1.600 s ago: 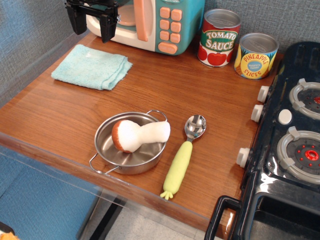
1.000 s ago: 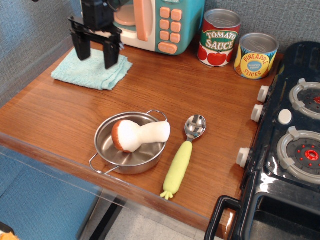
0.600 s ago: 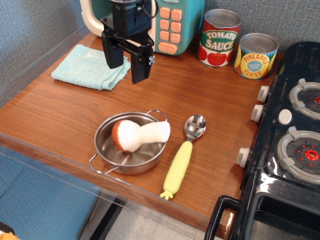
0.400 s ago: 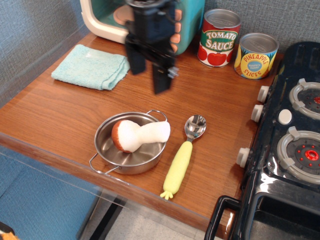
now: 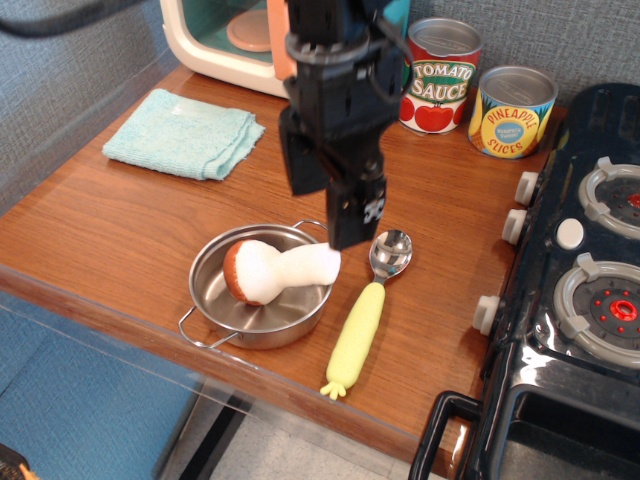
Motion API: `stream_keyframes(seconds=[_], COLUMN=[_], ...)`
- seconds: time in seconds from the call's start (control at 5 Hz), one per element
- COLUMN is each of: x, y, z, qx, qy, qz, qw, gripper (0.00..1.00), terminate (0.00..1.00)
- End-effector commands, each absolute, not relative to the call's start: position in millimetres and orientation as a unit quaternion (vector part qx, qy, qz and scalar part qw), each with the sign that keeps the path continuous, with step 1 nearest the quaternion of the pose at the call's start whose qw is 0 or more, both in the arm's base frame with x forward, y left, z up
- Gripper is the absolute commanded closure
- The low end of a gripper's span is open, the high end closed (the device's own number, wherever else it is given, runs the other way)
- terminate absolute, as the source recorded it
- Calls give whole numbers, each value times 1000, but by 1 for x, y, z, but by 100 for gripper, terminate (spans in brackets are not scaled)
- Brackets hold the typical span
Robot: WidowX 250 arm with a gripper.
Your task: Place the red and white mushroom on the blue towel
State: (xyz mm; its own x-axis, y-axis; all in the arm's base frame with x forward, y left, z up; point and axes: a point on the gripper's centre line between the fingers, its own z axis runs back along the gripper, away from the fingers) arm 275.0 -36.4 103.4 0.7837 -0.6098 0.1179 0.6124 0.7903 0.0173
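The red and white mushroom (image 5: 270, 271) lies on its side in a steel pan (image 5: 225, 310) near the table's front edge, cap to the left, white stem to the right over the rim. The blue towel (image 5: 183, 133) lies flat at the back left of the table. My gripper (image 5: 327, 200) is open and empty, fingers pointing down, just above the stem end of the mushroom at the pan's right rim.
A spoon with a yellow handle (image 5: 366, 315) lies right of the pan. A toy microwave (image 5: 240, 35) stands at the back, with a tomato sauce can (image 5: 441, 75) and a pineapple can (image 5: 511, 111) beside it. A black toy stove (image 5: 590, 280) fills the right side.
My gripper has travelled from above the towel at the back left, rightward and forward across the table, and has come down over the pan's right rim. It stayed open. Nothing else moved.
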Motion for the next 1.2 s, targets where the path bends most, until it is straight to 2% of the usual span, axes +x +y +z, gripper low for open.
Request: stream_keyframes(seconds=[0.0,0.4,0.6,0.8,1.0], x=[277,282,285,286,288], y=[-24,-24,-24,-25,-23], z=[79,52,47,45,54], qx=[7,14,19,13,15], qy=[-68,-52,-45,-43,-50], qz=[-319,-287,-280,-278,-274], qw=[945,956,959,960,960], gripper=[0,0,0,100,100], terminate=[0,0,0,0,0])
